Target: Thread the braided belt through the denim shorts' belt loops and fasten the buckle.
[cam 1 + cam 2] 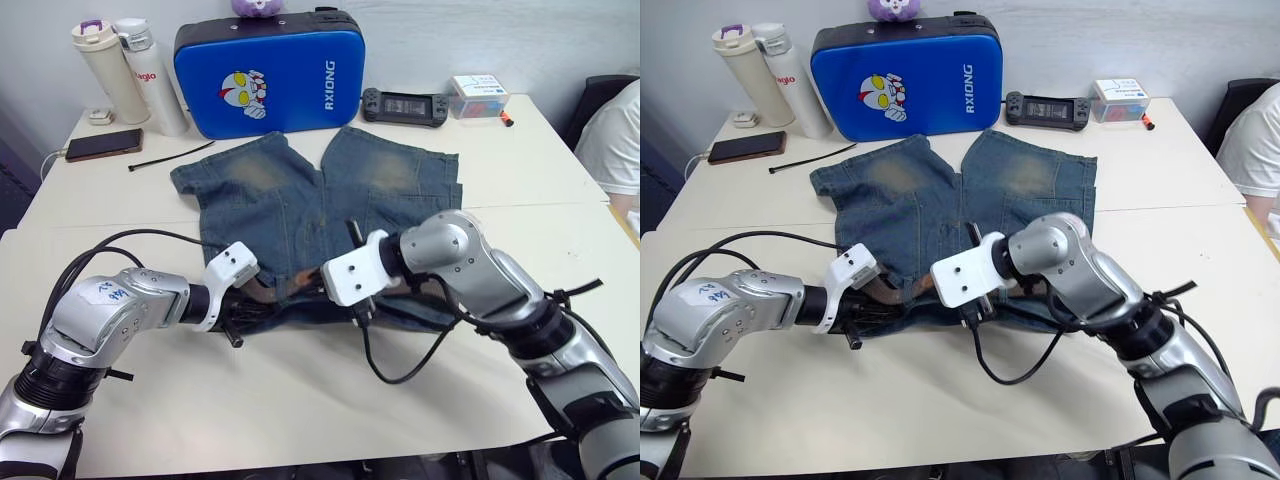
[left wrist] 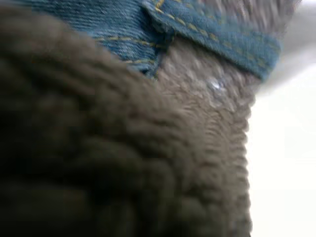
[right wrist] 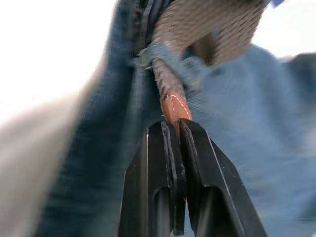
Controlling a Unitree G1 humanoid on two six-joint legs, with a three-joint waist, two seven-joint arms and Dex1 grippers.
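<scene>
Now the right gripper (image 3: pixel 173 136) pinches the orange tip of the belt (image 3: pixel 170 94) at the shorts (image 1: pixel 290 190) waistband; left gripper (image 1: pixel 245 305) state I cannot tell

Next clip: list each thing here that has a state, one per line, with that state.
denim shorts: spread flat on the table, waistband toward the robot
braided belt: at the waistband, its orange-tipped end pinched by the right gripper
right gripper: shut on the belt tip
left gripper: at the waistband, fingers hidden
blue case: closed, standing upright
two bottles: upright, lids on
phone: lying flat
</scene>
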